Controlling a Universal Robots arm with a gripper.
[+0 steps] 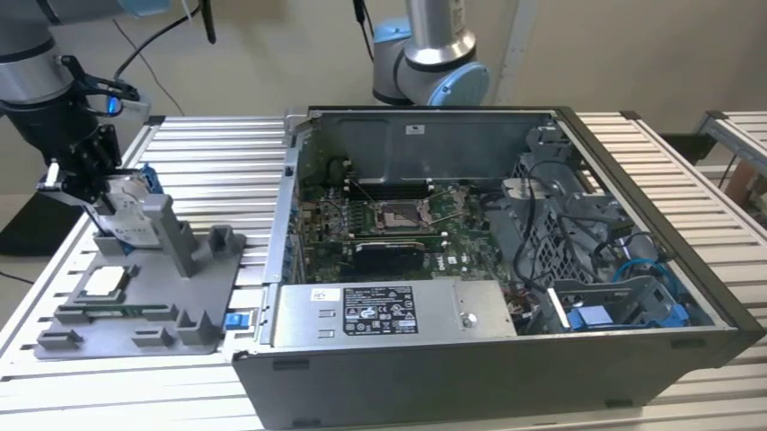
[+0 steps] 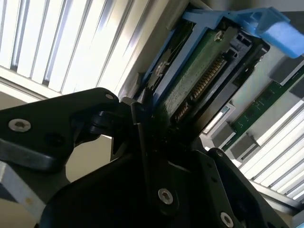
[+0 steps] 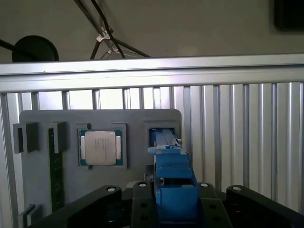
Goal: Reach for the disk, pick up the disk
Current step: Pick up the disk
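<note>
Gripper (image 3: 173,192): closed on the disk (image 2: 190,88), which stands upright in the grey holder (image 1: 180,296).
Risk: an edge-only grip could let the disk tilt, snag its slot, or slip.

Silver-grey, blue-capped arm (image 1: 27,76), black jaws studded with silver screws (image 2: 165,194).

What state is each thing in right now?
disk: upright in the fixture slot, gripped.
gripper: shut on disk.
chip: lying flat in its fixture pocket.
case: side open, insides exposed.
</note>
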